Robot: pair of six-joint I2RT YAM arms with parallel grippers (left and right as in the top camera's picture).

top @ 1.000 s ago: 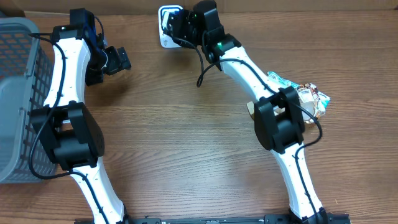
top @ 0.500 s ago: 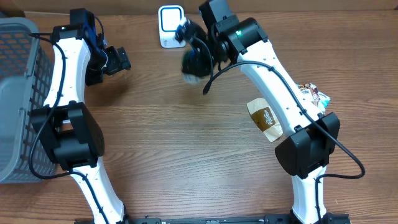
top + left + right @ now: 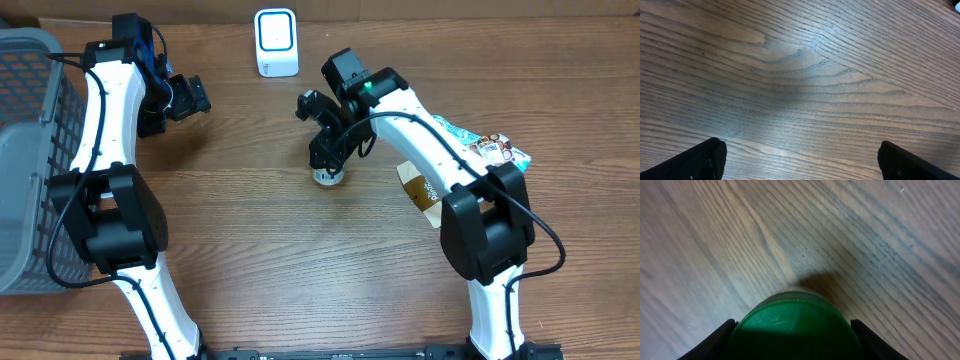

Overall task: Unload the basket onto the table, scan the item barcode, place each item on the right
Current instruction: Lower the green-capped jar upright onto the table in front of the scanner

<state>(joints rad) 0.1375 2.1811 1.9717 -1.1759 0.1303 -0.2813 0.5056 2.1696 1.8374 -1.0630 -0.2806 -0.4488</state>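
You have the right gripper (image 3: 328,152) closed on the green-capped container (image 3: 796,325), upright mid-worktop (image 3: 250,250), short of the scanner (image 3: 276,42) at the back edge, probably leaving its label bare, while the left gripper (image 3: 188,97) hangs wide open, empty

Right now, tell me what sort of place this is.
Probably a mock shop checkout on a wooden table: a white barcode scanner at the far edge, a grey mesh basket on the left, and snack packets waiting on the right.
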